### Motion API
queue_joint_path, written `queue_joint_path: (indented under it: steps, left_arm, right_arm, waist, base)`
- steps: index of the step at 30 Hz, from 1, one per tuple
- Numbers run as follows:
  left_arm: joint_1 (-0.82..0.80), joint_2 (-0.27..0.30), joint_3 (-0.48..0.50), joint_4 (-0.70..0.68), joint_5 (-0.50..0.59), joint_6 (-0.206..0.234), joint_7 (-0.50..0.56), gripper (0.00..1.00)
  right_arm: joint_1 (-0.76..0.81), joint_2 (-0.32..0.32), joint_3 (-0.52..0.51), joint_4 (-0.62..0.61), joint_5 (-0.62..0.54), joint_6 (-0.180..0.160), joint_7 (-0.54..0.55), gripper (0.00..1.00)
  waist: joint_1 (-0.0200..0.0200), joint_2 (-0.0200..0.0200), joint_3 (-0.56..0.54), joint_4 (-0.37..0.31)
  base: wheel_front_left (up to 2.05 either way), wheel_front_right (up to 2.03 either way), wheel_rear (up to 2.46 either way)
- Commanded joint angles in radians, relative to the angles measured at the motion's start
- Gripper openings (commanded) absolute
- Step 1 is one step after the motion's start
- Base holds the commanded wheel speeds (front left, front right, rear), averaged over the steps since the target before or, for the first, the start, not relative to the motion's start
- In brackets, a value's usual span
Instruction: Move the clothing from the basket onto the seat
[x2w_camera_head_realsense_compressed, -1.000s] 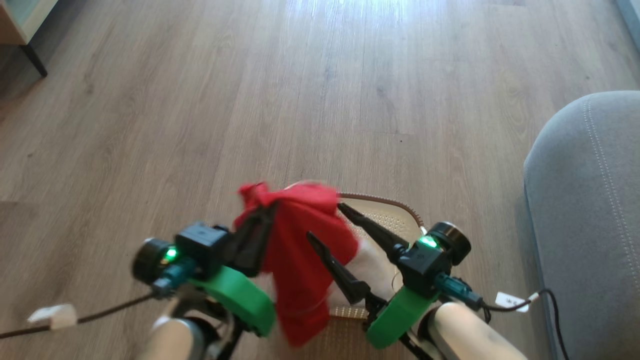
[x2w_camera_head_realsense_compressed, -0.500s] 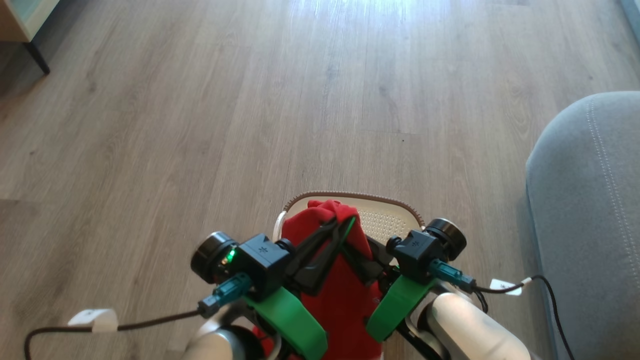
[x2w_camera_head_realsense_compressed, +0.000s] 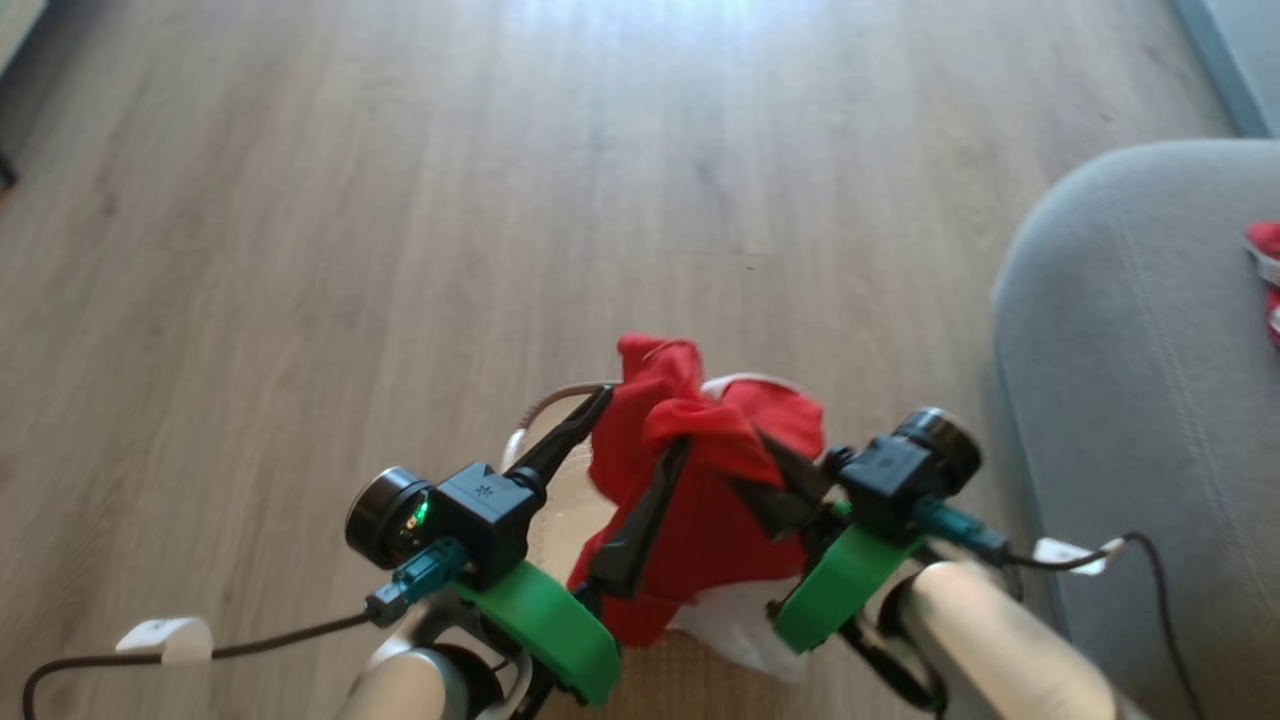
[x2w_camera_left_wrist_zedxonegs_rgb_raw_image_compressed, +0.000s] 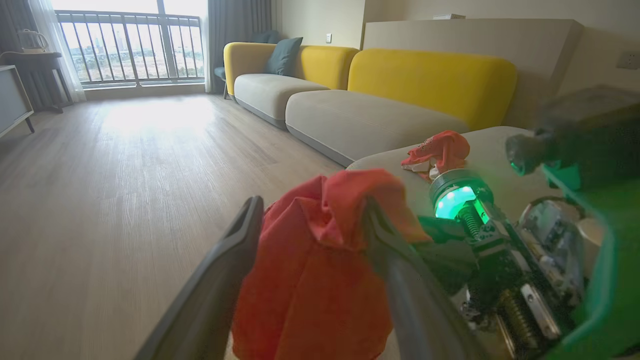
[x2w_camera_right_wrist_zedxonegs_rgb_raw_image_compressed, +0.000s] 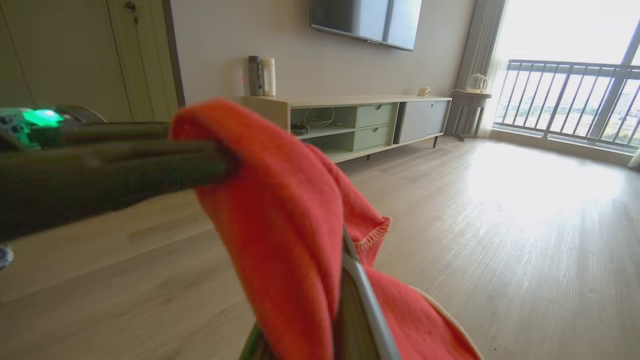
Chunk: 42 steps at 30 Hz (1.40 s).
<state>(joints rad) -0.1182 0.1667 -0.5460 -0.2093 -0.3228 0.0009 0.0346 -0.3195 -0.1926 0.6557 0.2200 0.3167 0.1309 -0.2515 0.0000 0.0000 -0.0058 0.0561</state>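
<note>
A red garment (x2w_camera_head_realsense_compressed: 705, 480) with white trim (x2w_camera_head_realsense_compressed: 740, 625) hangs above the cream basket, whose brown rim (x2w_camera_head_realsense_compressed: 556, 397) peeks out behind it. My right gripper (x2w_camera_head_realsense_compressed: 765, 462) comes in from the right and is shut on the garment's bunched top. My left gripper (x2w_camera_head_realsense_compressed: 647, 416) is open, its two fingers spread, with cloth draped over the right one (x2w_camera_left_wrist_zedxonegs_rgb_raw_image_compressed: 395, 270). In the right wrist view the red garment (x2w_camera_right_wrist_zedxonegs_rgb_raw_image_compressed: 280, 220) covers my gripper (x2w_camera_right_wrist_zedxonegs_rgb_raw_image_compressed: 345, 265). A second red garment (x2w_camera_left_wrist_zedxonegs_rgb_raw_image_compressed: 440, 150) lies on the grey seat (x2w_camera_head_realsense_compressed: 1110, 400), seen at the seat's far right (x2w_camera_head_realsense_compressed: 1265, 265).
Wood floor (x2w_camera_head_realsense_compressed: 400, 200) stretches ahead and to the left. Grey and yellow sofa sections (x2w_camera_left_wrist_zedxonegs_rgb_raw_image_compressed: 380, 95) continue beyond the seat. A TV cabinet (x2w_camera_right_wrist_zedxonegs_rgb_raw_image_compressed: 350, 125) stands against the far wall. Cables trail from both wrists near the floor.
My left gripper, shut on the garment a second ago, has opened. My right gripper, open then, has closed on it. The camera has turned right, bringing more of the seat into view.
</note>
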Motion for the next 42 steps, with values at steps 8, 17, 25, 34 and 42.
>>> queue_joint_path:
  steps: [8, 17, 25, 34, 42]
  left_arm:
    - [-0.025, 0.000, 0.025, -0.005, 0.009, 0.007, -0.035, 1.00]
    - [-0.040, -0.013, -0.019, 0.006, 0.022, -0.004, -0.037, 1.00]
    - [-0.053, -0.019, -0.028, 0.010, 0.018, -0.005, -0.043, 1.00]
    - [-0.103, -0.015, -0.038, -0.024, 0.032, -0.010, -0.017, 1.00]
    - [-0.255, 0.007, -0.014, -0.057, 0.089, -0.020, 0.028, 1.00]
  right_arm:
    - [-0.002, -0.055, -0.109, -0.152, -0.023, 0.000, 0.041, 0.00]
    - [0.028, -0.104, -0.271, -0.268, -0.036, 0.000, 0.085, 0.00]
    - [0.071, -0.118, -0.372, -0.315, -0.046, 0.000, 0.107, 0.00]
    - [0.045, -0.084, -0.476, -0.307, -0.043, 0.000, 0.083, 0.00]
    - [-0.230, -0.059, -0.621, -0.206, -0.026, 0.000, 0.060, 0.00]
  waist:
    - [0.0000, 0.0000, 0.033, -0.198]
    - [0.0000, 0.0000, 0.082, -0.383]
    - [0.0000, 0.0000, 0.102, -0.479]
    - [0.0000, 0.0000, 0.247, -0.461]
    - [0.0000, 0.0000, 0.499, -0.410]
  base:
    - [0.00, 0.00, 0.00]
    - [0.00, 0.00, 0.00]
    - [0.00, 0.00, 0.00]
    - [0.00, 0.00, 0.00]
    - [0.00, 0.00, 0.00]
